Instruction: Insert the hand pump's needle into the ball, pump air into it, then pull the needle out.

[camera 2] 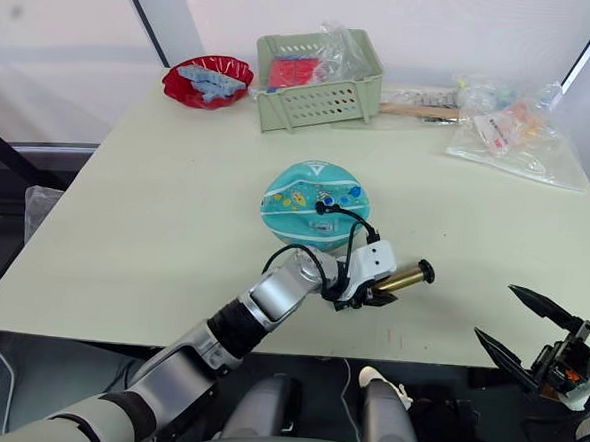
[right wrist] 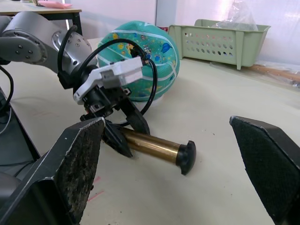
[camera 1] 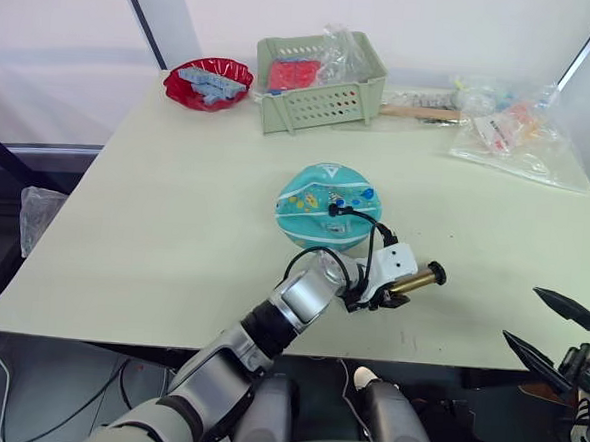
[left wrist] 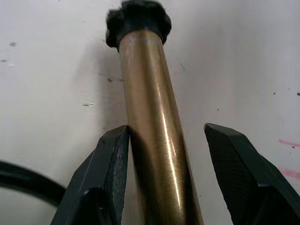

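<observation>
The teal ball (camera 1: 326, 205) rests mid-table. The hand pump (camera 1: 414, 280) lies on the table just in front of it, brass barrel level, a black cap (camera 1: 435, 275) pointing right. Its thin black hose (camera 1: 367, 228) loops up to a black fitting (camera 1: 333, 210) on top of the ball; the needle itself is hidden there. My left gripper (camera 1: 396, 292) straddles the barrel (left wrist: 154, 140), open: one finger (left wrist: 110, 159) touches the brass and the other stands a gap away. My right gripper (camera 1: 522, 315) hangs open off the table's front right edge, facing the pump (right wrist: 154, 146).
At the back stand a green basket (camera 1: 320, 82) with wrapped items, a red bowl (camera 1: 208, 82) to its left, and a wooden stick (camera 1: 422, 112) and plastic bags (camera 1: 511, 134) to its right. The table's front edge (camera 1: 447, 363) runs just in front of the pump.
</observation>
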Action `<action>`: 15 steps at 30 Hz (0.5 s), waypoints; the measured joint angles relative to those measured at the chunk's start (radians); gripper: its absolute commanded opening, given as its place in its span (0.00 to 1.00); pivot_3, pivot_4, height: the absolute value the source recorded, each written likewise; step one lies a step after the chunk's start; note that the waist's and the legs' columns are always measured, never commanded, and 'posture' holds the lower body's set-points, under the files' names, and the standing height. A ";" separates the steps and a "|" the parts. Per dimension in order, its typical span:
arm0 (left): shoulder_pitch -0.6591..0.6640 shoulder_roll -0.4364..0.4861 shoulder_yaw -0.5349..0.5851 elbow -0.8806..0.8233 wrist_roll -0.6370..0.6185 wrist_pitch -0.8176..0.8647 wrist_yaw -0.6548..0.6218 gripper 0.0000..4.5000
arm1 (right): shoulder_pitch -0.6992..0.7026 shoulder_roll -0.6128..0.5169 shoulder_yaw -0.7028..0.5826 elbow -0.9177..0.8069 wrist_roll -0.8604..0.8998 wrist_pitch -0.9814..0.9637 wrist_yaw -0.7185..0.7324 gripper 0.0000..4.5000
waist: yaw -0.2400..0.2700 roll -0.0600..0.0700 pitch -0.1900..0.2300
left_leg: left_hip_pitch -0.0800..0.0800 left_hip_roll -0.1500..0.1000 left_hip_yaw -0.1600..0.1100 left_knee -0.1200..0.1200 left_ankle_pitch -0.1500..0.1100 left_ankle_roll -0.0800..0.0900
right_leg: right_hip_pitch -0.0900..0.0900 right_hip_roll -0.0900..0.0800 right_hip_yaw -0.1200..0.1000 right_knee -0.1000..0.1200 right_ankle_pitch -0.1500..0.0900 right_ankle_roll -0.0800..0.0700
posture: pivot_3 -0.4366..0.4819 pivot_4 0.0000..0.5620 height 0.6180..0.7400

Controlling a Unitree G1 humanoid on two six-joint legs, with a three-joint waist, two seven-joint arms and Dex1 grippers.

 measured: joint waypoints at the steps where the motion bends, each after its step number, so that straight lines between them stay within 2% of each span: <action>1: 0.000 -0.006 -0.003 0.010 0.008 -0.003 0.005 0.60 | 0.006 0.000 0.000 0.000 0.000 0.000 0.000 1.00 | 0.000 0.000 0.000 | 0.000 0.000 0.000 0.000 0.000 0.000 | 0.000 0.000 0.000 0.000 0.000 0.000 | 0.48 0.27 0.97; 6: -0.003 -0.026 -0.023 0.041 0.046 -0.034 0.026 0.60 | 0.017 0.000 0.000 -0.003 -0.003 0.000 -0.003 1.00 | 0.000 0.000 0.000 | 0.000 0.000 0.000 0.000 0.000 0.000 | 0.000 0.000 0.000 0.000 0.000 0.000 | 0.48 0.27 0.97; 10: -0.005 -0.032 -0.022 0.051 0.054 -0.045 0.022 0.37 | 0.017 0.000 0.000 -0.013 -0.008 0.000 -0.024 1.00 | 0.000 0.001 0.000 | 0.000 0.000 0.000 0.000 0.000 0.000 | 0.000 0.000 0.000 0.000 0.000 0.000 | 0.48 0.27 0.97; 11: -0.005 -0.032 -0.024 0.051 0.056 -0.048 0.021 0.27 | 0.018 0.000 0.000 -0.013 -0.012 0.001 -0.028 1.00 | 0.000 0.001 0.000 | 0.000 0.000 0.000 0.000 0.000 0.000 | 0.000 0.000 0.000 0.000 0.000 0.000 | 0.48 0.27 0.97; 15: 0.003 -0.019 -0.022 0.041 0.052 -0.073 0.010 0.24 | 0.035 -0.001 0.019 -0.019 -0.043 0.032 -0.075 1.00 | 0.001 0.001 -0.001 | 0.000 0.000 0.000 0.000 0.000 0.000 | 0.000 0.000 0.000 0.000 0.000 0.000 | 0.48 0.27 0.97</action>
